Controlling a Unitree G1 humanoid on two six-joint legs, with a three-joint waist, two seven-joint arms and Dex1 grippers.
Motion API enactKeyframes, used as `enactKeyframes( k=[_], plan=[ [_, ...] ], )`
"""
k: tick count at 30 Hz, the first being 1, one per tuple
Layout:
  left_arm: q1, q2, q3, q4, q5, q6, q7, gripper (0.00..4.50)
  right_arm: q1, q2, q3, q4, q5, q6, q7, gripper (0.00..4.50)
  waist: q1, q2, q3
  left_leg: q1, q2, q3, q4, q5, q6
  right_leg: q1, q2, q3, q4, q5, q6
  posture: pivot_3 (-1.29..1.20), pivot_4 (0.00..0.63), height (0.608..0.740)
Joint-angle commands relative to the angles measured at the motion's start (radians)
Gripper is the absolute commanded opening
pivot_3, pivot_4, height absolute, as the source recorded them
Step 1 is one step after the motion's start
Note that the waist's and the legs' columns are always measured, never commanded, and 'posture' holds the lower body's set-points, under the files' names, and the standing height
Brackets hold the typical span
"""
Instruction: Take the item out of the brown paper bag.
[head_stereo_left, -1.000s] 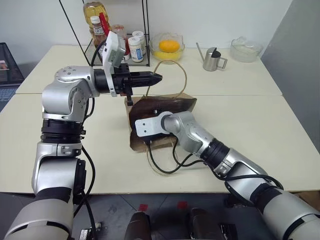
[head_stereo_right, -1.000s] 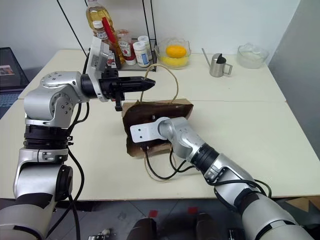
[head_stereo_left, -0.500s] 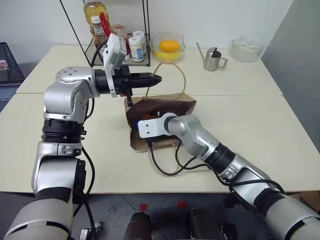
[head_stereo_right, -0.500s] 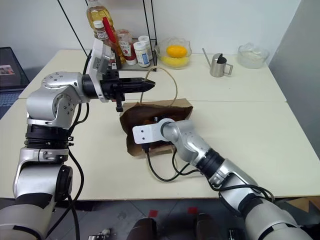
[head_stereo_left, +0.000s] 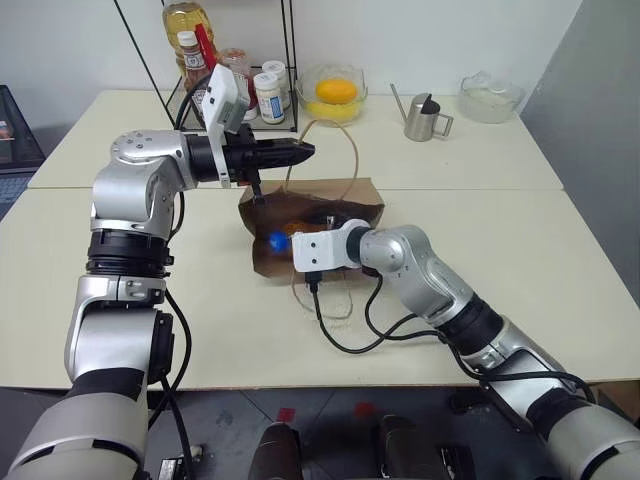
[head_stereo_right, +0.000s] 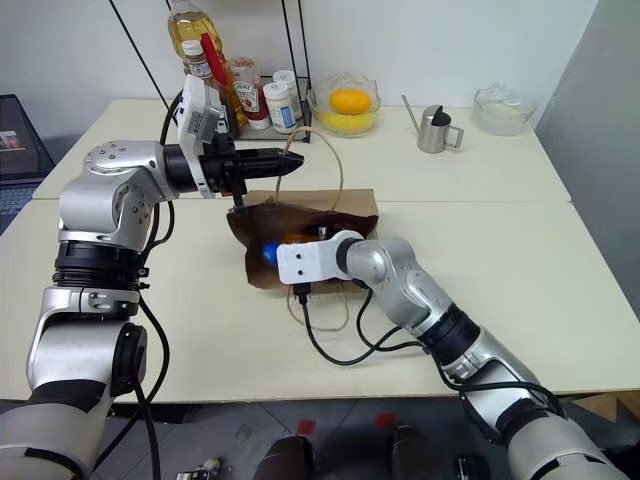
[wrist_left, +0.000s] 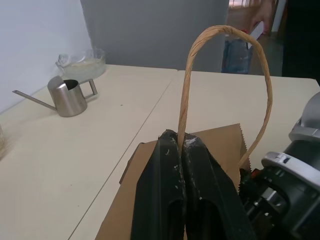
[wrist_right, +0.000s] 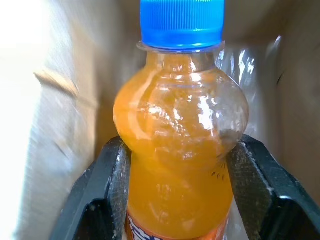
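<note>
Right claw (wrist_right: 175, 200) clamped on the bottle (wrist_right: 180, 145) inside the brown paper bag (head_stereo_left: 350, 200); left claw (wrist_left: 181, 145) pinched together on a handle (wrist_left: 225, 45). Withdraw straight through the mouth, handle held taut.

Clear orange-liquid bottle, blue cap (wrist_right: 181, 125): base cut off; you see its cap and most of its body inside the creased brown paper bag (head_stereo_left: 352, 196).
</note>
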Motion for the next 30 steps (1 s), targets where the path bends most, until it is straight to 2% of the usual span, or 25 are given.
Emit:
enactKeyframes(
  k=[1, 13, 23, 30],
  plan=[
    [-0.029, 0.0, 0.012, -0.015, -0.004, -0.015, 0.004, 0.0, -0.007, 0.006, -0.058, -0.076, 0.032, -0.031, -0.023, 2.42, 0.0, 0.0, 0.0, 0.0, 0.0, 0.0, 0.0, 0.0, 0.0, 0.0, 0.0, 0.0, 0.0, 0.0, 0.0, 0.0, 0.15, 0.74],
    [-0.038, -0.01, 0.012, -0.002, 0.002, -0.02, 0.004, 0.0, 0.034, 0.013, -0.171, -0.221, 0.201, -0.027, 0.001, 2.42, 0.0, 0.0, 0.0, 0.0, 0.0, 0.0, 0.0, 0.0, 0.0, 0.0, 0.0, 0.0, 0.0, 0.0, 0.0, 0.0, 0.15, 0.74],
    [-0.065, -0.028, 0.004, 0.049, 0.016, -0.044, -0.001, 0.0, 0.132, -0.055, -0.252, -0.425, 0.384, -0.033, 0.06, 2.41, 0.002, 0.0, 0.0, 0.0, 0.0, 0.0, 0.0, 0.0, 0.0, 0.0, 0.0, 0.0, 0.0, 0.0, 0.0, 0.0, 0.15, 0.74],
    [-0.097, -0.05, -0.001, 0.113, 0.039, -0.082, -0.013, 0.0, 0.16, -0.095, -0.338, -0.542, 0.479, -0.042, 0.043, 2.41, 0.004, 0.0, 0.0, 0.0, 0.0, 0.0, 0.0, 0.0, 0.0, 0.0, 0.0, 0.0, 0.0, 0.0, 0.0, 0.0, 0.15, 0.74]
  ],
)
